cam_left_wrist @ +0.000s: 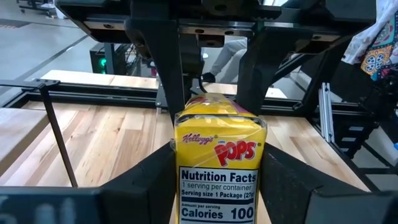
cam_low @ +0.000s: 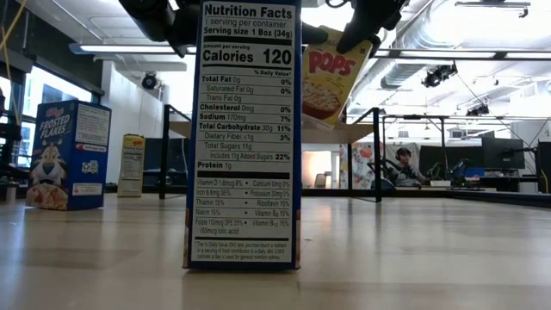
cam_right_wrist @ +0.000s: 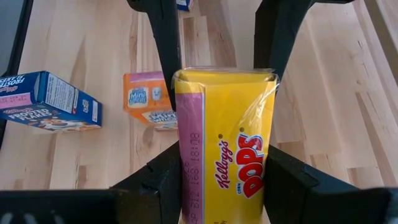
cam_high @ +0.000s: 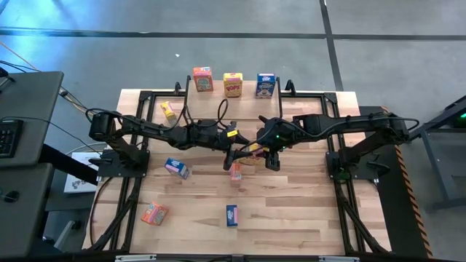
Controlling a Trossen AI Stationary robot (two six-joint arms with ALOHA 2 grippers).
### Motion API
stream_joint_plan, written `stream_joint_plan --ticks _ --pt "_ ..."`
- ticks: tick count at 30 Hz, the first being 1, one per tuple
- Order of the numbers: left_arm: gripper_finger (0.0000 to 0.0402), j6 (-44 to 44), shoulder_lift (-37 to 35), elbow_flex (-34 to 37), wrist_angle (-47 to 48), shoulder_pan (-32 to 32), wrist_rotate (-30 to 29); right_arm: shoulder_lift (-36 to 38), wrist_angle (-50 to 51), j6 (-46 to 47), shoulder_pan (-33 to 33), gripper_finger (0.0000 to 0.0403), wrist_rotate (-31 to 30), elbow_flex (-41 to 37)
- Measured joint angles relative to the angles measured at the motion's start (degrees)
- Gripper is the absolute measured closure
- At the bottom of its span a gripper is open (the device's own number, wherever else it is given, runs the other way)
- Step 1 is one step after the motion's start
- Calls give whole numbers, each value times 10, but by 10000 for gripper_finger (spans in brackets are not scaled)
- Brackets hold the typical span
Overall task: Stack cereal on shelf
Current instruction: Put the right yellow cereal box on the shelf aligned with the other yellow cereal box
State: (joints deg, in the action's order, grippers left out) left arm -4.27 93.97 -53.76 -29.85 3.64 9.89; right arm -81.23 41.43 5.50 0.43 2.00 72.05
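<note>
High view, step: a handover in mid-air. The left claw [cam_high: 237,154] and the right claw [cam_high: 266,156] meet nose to nose over the middle of the counter [cam_high: 306,211], with one yellow box [cam_high: 250,148] between them.
High view, goal: the shelf [cam_high: 218,93] lies beyond both claws at the far edge. It carries an orange box [cam_high: 203,78], a second yellow box [cam_high: 233,84] and a blue box [cam_high: 266,85] in a row.
High view, around: just under the claws stands another orange box [cam_high: 235,172]. Out to the left claw's side stand a blue box [cam_high: 177,168] and a yellow one [cam_high: 168,110]. Nearer the front edge are an orange box [cam_high: 154,212] and a blue one [cam_high: 232,215].
Low view: the held box hangs tilted, clear of the counter. A tall blue carton [cam_low: 243,129] fills the foreground.
Left wrist view: the left claw's fingers [cam_left_wrist: 152,177] lie against the box's two sides. It looks clamped on, though how firmly is hard to judge.
Right wrist view: the right claw is clamped on the other end of the same box.
Next move: I judge one claw must let go before the other carries the box to the shelf.
In the way: the three boxes already on the shelf. The new one needs a free spot or must go on top of them.
</note>
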Motion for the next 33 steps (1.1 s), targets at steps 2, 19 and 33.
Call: stream_joint_plan --ticks 2,19,33 --pt "220 1 0 0 0 0 0 0 0 0 0 236 0 0" --pt "229 9 0 0 0 0 0 0 0 -13 0 236 6 0" --pt "229 10 0 0 -1 0 1 0 1 -29 0 167 6 0"
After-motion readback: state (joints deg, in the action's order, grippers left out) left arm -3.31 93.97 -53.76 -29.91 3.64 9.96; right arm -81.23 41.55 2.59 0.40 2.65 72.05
